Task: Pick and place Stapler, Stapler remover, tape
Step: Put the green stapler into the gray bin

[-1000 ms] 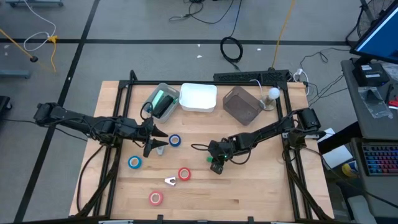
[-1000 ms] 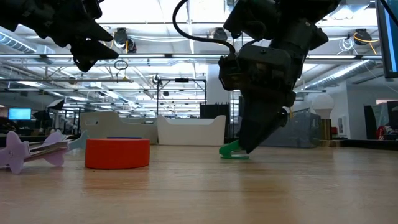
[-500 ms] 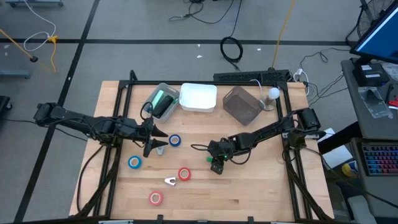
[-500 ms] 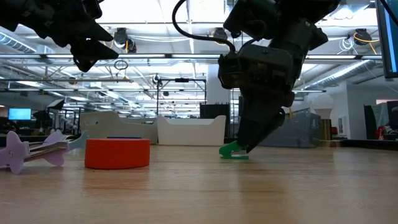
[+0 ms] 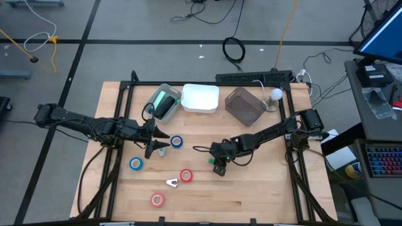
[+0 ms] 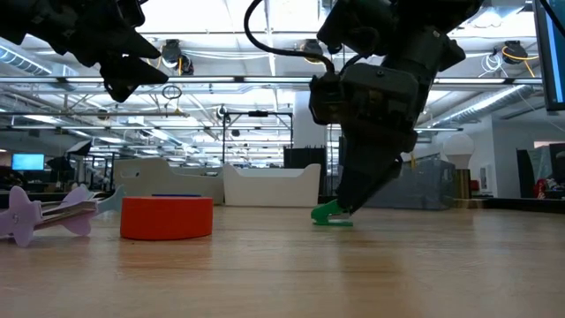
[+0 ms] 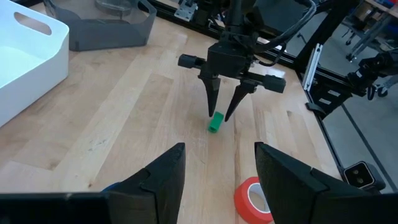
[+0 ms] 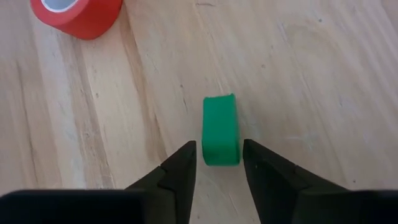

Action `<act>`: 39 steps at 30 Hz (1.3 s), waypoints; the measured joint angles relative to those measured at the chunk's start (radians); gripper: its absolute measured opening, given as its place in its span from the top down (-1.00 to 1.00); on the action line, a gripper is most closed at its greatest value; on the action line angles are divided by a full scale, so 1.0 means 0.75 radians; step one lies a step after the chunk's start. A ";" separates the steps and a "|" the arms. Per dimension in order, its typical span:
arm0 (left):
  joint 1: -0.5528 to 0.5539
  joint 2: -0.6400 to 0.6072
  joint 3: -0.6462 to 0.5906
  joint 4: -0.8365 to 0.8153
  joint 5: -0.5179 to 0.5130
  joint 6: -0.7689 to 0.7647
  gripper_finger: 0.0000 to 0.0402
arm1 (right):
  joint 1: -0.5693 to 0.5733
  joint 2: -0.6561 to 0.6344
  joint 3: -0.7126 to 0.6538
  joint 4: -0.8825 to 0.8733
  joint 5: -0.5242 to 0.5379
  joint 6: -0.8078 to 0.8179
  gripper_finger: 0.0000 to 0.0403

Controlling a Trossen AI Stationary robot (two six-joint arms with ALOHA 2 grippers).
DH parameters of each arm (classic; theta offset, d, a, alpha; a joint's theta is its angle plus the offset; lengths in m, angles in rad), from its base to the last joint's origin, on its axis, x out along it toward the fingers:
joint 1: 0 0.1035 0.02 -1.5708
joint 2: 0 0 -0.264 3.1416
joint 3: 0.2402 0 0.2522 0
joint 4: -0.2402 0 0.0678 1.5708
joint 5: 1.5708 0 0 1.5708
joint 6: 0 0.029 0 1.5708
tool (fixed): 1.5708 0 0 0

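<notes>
Two pairs of jaws are over the wooden tabletop [image 5: 251, 188]. The right gripper [image 8: 217, 163] points down at a small green block [image 8: 221, 130], its jaws apart with one tip on either side of the block's near end; in the right wrist view narrow gaps show between the tips and the block, so the block lies on the wood between them rather than clamped. In the low view the same gripper [image 6: 346, 205] reaches down to the green block [image 6: 328, 215] at the wood. A red tape roll [image 8: 78, 14] lies on the tabletop beyond the right jaws and off to one side, well apart from the block. The left gripper [image 7: 217, 177] is raised above the tabletop, its jaws apart and holding nothing; looking past them, the green block [image 7: 215, 122] and the right gripper [image 7: 222, 117] are straight ahead, and a red tape roll [image 7: 252, 198] lies close beside one jaw tip. From above, the left gripper [image 5: 155, 145] sits just beside a blue tape roll [image 5: 177, 142], with a second blue roll [image 5: 135, 164] near it, a red roll [image 5: 186, 175] and a pink roll [image 5: 157, 199] farther off, and a pale staple remover [image 5: 171, 182] touching distance from the red roll. A white tray [image 5: 200, 98] stands beyond both pairs of jaws.
</notes>
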 joint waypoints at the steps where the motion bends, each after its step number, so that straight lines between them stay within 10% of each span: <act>1: 0.000 0.000 0.000 0.000 0.000 0.000 0.01 | 0.000 0.000 0.000 0.008 0.000 -0.003 0.40; 39: -0.002 0.000 0.000 0.231 -0.003 -0.101 0.01 | -0.090 -0.242 -0.001 0.216 -0.074 -0.039 0.63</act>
